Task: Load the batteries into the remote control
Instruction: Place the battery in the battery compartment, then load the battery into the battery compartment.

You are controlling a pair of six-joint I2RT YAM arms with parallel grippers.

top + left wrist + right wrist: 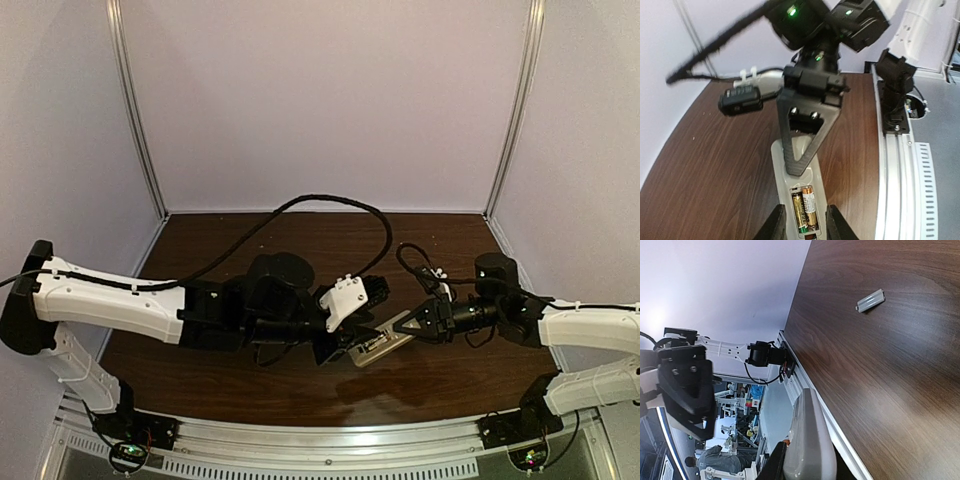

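The remote control [814, 179], back upward above the table [715, 175], with both batteries [805, 207] seated in its open bay. The right gripper [796, 168] clamps one end; the left gripper [805, 227] — jaws parted — flanks the battery end.

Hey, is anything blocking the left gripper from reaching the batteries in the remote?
Nothing visible. Both batteries lie uncovered in the remote control's open compartment, in line with the left gripper's parted jaws. The loose grey cover lies apart on the table.
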